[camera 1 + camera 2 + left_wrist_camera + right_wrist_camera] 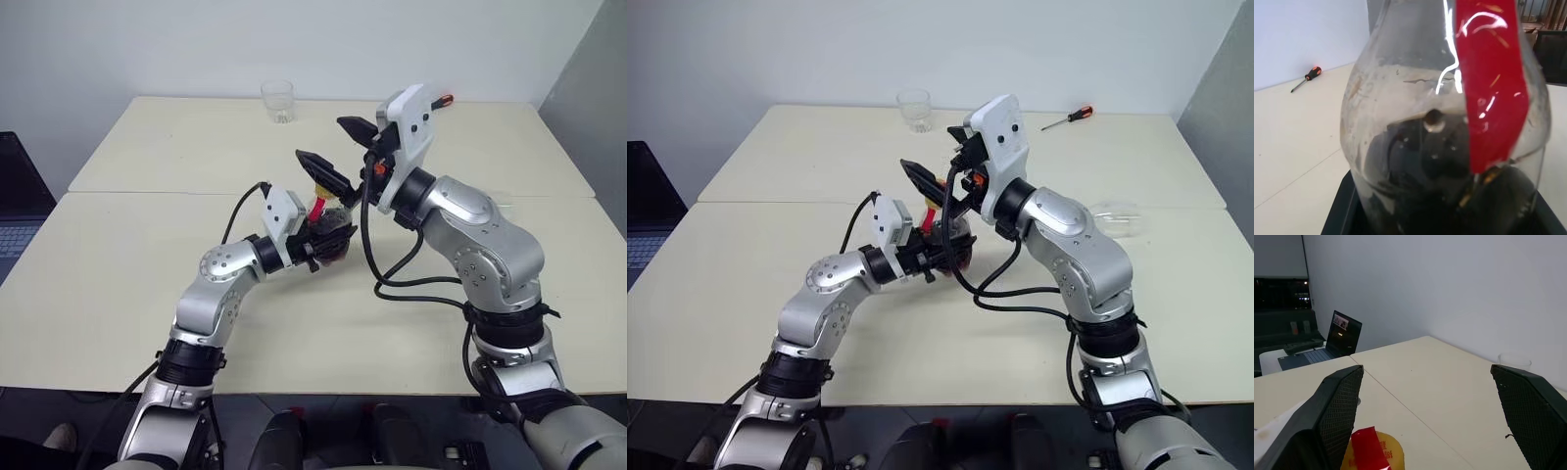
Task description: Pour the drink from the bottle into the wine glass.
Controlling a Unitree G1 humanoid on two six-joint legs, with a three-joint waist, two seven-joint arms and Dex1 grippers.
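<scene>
Pale cream worktop point(147, 284) fills the room's middle, a white wall behind. Near its centre the left pincer point(328, 240) clasps the bottle point(331, 227) round its bulbous body, neck tilted up toward one o'clock, dark drink point(1449, 186) pooled low inside. Right pincer point(343, 157) hangs spread wide just above, at twelve o'clock from the yellow cap point(1376, 450), so it is nearer the cap. I judge uncapping comes next. A clear tumbler point(278, 101) stands far back.
</scene>
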